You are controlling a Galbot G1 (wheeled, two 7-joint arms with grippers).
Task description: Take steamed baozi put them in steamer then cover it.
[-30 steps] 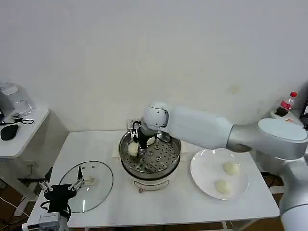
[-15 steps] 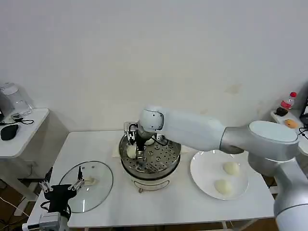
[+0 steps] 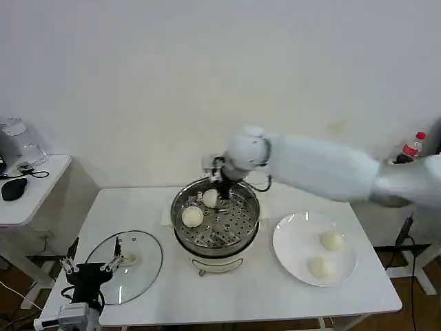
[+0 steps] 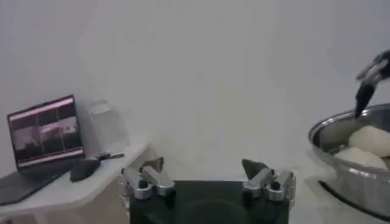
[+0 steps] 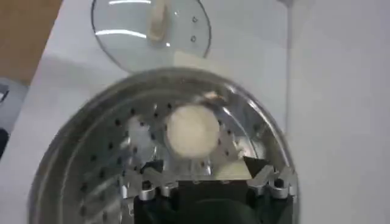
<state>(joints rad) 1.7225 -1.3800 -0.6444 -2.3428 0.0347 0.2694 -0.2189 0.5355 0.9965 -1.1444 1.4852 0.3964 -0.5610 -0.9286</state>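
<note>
The steamer [image 3: 238,238] stands mid-table with two steamed baozi on its perforated tray, one at the front left [image 3: 192,216] and one farther back [image 3: 210,198]. Two more baozi [image 3: 331,241] [image 3: 319,267] lie on the white plate [image 3: 293,238] to the right. My right gripper [image 3: 222,177] hovers open and empty over the steamer's back rim. In the right wrist view its gripper [image 5: 203,167] is spread above the tray, with a baozi [image 5: 192,129] lying apart beyond it. My left gripper [image 3: 88,267] waits open at the table's front left, beside the glass lid [image 3: 134,272].
The glass lid [image 5: 131,36] lies flat on the table left of the steamer [image 4: 341,164]. A side table [image 3: 31,189] with a mouse and a container stands to the left. A red-capped bottle [image 3: 412,145] stands at the far right. Bare table runs along the front.
My right gripper let go of the baozi at the front left of the tray, then lifted and drew back to the steamer's rear rim. The left arm stayed put.
</note>
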